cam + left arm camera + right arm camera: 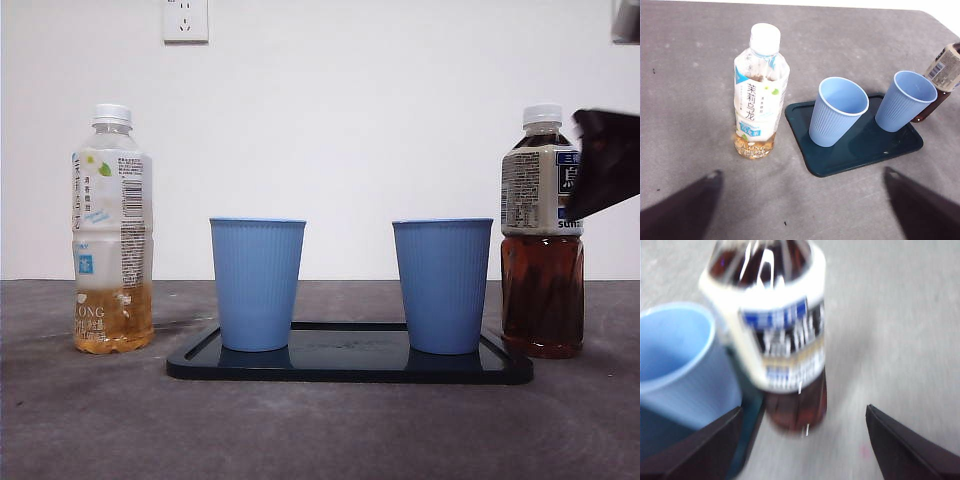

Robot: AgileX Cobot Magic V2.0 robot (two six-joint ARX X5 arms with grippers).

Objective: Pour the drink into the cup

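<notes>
**Operator:** My right claw [802, 440] is spread wide with nothing in it. The dark tea bottle [772, 335] stands upright just ahead, between the jaws' lines, apart from both.

**Spotter:** How will it handle?

**Operator:** Nearly full, so heavy, I'd judge, and slick. I'd grip it at the label. A blue cup [677, 365] sits just beside it, on the tray [350, 365]. Left claw [800, 210] waits open.

A grey, mottled surface [90, 420] carries three things directly. A dark tray [350, 366] is set at its middle, a pale jasmine tea bottle [112, 235] is stood well to one side, and a dark tea bottle [542, 240] is stood just beside the tray's other end.
</notes>
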